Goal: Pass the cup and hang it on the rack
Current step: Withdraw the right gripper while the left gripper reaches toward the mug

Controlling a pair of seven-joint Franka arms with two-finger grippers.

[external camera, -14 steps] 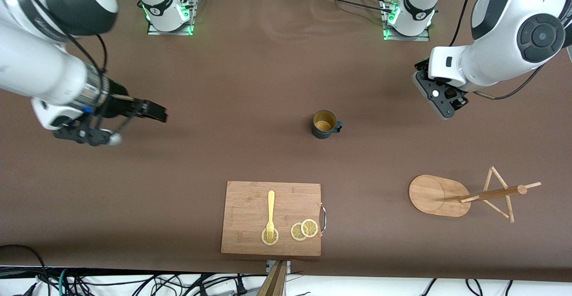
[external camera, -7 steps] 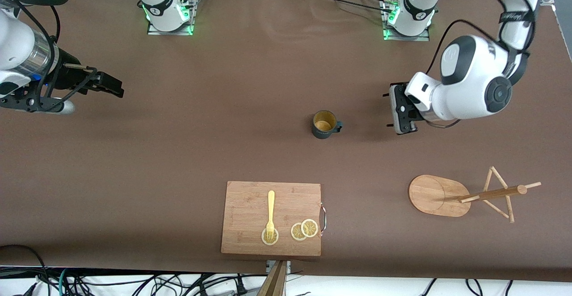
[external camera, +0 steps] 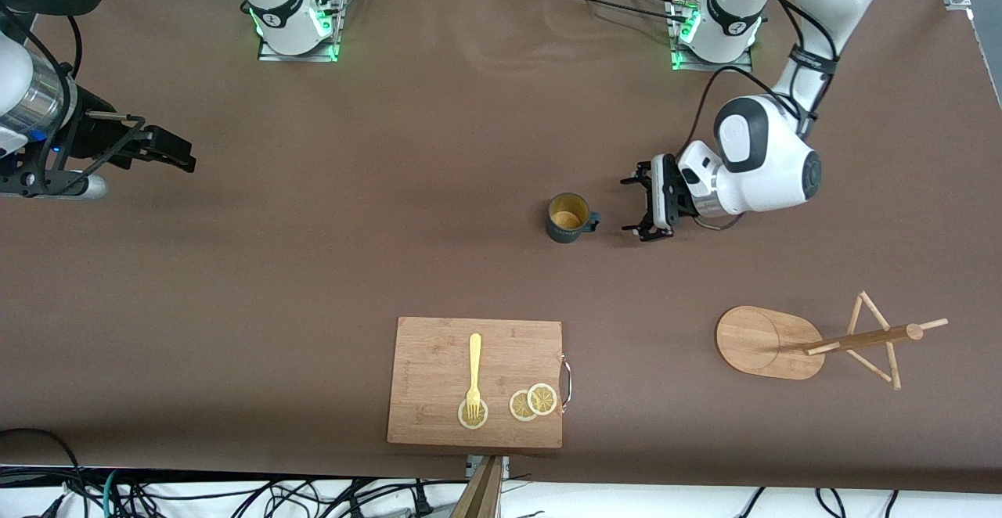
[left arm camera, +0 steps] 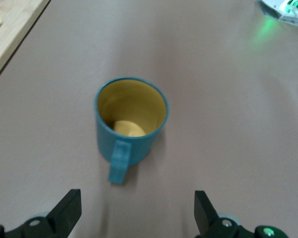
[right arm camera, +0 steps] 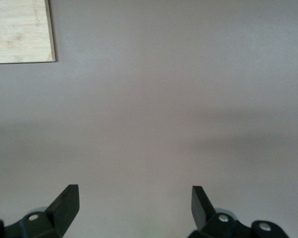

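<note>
The teal mug stands upright near the middle of the table, mustard-yellow inside showing, its loop handle turned toward the left arm's end. Bare cloth surrounds it on every side; nothing touches it.

The left gripper is coming down toward the mug, still above its height, on the handle side, fingers spread wide and holding nothing. In the left wrist view the mug lies ahead of the two fingertips, not yet between them, handle pointing back at the gripper.

The right gripper waits over bare table near the right arm's end, well apart from the mug, fingers apart and empty. Its wrist view shows open cloth under the gripper.

The wooden mug tree stands near the camera-side edge toward the left arm's end, its oval base flat on the table, pegs bare. A cutting board with a yellow fork and lemon slices lies at the camera-side edge, mid-table, well apart from both mug and tree.
</note>
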